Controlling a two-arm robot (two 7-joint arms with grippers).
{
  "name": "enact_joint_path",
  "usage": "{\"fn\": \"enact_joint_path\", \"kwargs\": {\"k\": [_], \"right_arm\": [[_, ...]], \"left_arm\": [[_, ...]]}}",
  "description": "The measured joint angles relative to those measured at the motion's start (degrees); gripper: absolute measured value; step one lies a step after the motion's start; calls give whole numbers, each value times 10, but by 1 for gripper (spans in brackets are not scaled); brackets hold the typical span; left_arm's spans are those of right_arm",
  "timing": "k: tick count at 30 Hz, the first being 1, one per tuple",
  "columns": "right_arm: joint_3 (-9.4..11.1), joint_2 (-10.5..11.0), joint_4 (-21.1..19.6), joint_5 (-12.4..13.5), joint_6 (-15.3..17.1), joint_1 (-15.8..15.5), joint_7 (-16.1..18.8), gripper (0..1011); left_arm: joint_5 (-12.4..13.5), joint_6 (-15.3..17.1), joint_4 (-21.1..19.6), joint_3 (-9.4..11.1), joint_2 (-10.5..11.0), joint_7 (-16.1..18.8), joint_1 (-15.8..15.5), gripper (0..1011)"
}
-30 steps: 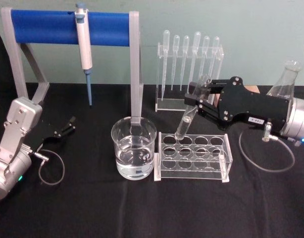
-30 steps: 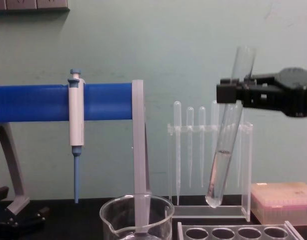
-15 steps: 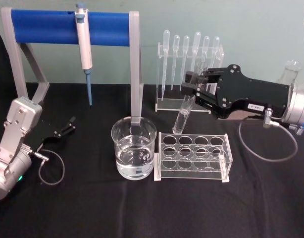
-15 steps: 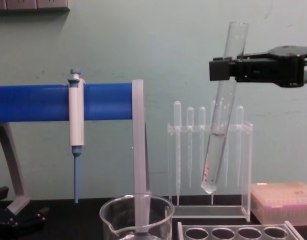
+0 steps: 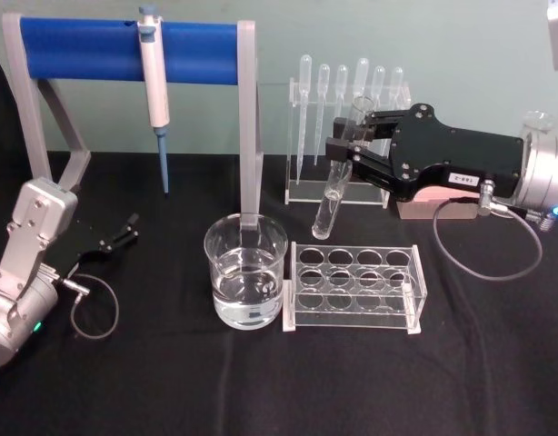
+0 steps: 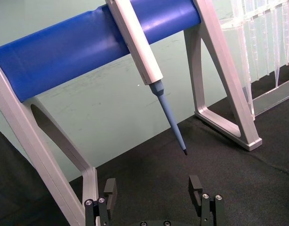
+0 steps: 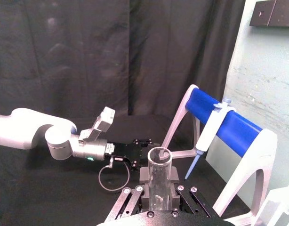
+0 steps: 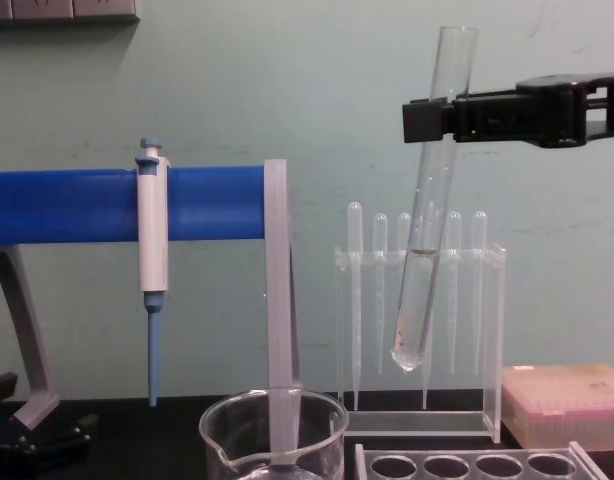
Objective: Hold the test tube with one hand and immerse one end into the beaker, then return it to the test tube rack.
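Gripping the tilted test tube [image 5: 333, 195] below its mouth, the right pincer [image 5: 343, 156] hangs above the rack [image 5: 352, 291]; left pincer [image 6: 153, 186] gapes idle

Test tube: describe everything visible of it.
The test tube is a long, clear glass tube with a rimmed open mouth and a rounded bottom, holding a little clear liquid in its lower part. The right gripper is shut on it near the upper end, mouth up. It hangs slightly tilted, bottom leaning to the robot's left, in the air above the test tube rack, touching nothing else.
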Motion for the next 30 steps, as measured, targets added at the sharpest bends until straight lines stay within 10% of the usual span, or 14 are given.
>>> {"fn": "enact_joint_path", "kwargs": {"k": [30], "right_arm": [[-25, 3, 12, 2, 22, 29, -7, 228]], "left_arm": [[0, 0, 0, 0, 0, 0, 0, 1000]]}}
